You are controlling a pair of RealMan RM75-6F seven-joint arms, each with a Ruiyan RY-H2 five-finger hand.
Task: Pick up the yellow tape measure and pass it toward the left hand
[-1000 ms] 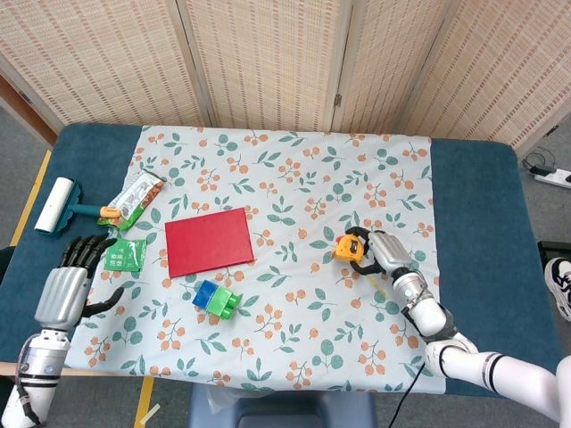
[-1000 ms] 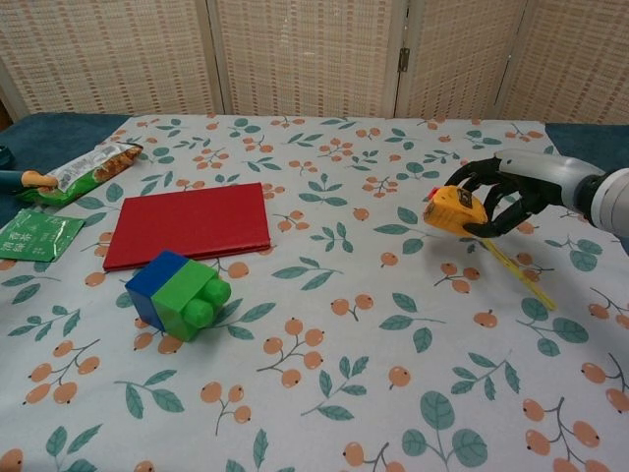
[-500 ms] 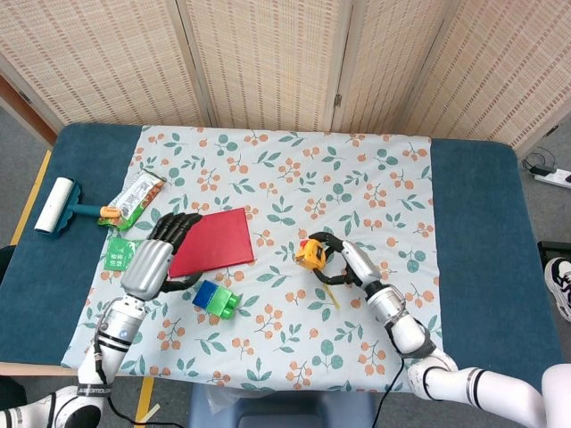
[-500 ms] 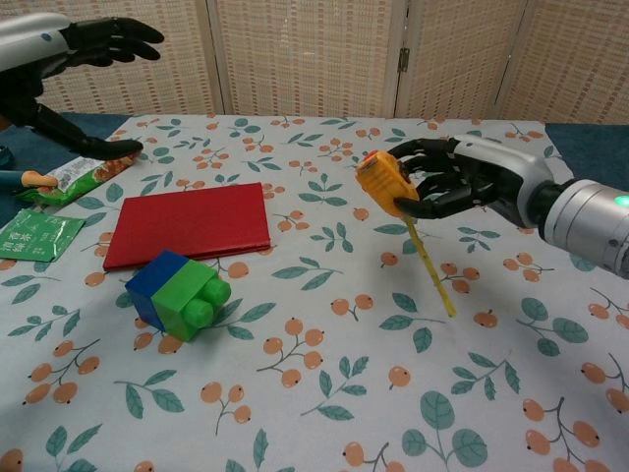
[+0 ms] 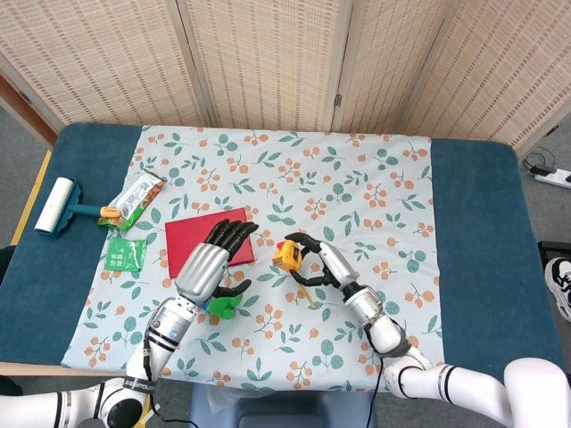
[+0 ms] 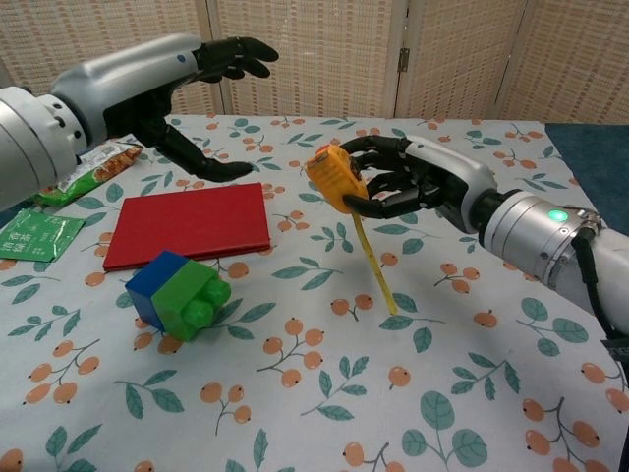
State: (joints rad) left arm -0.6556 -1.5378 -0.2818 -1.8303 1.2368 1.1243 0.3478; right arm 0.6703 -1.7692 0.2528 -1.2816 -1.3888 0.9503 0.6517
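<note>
Holding the yellow tape measure (image 6: 331, 175) aloft, your right hand (image 6: 408, 179) has its fingers (image 6: 378, 149) curled round the case, above the floral cloth (image 6: 324, 393) on the worktop (image 5: 477, 205). A length of yellow blade (image 6: 373, 264) hangs down from the case, its tip apparently close to the cloth, though you cannot tell if it touches.

Your left hand (image 6: 201, 93) is raised opposite, fingers spread and grasping nothing, with a clear gap between it and the tape measure. Beneath that hand lies the red book (image 6: 187, 223), flat on the cloth. Just in front of the book sits the blue and green block (image 6: 177, 293); in the head view your left hand partly covers it.

Further left, a snack packet (image 5: 136, 196), a small green sachet (image 5: 123, 255) and a lint roller (image 5: 55, 206) lie well apart from both hands.
</note>
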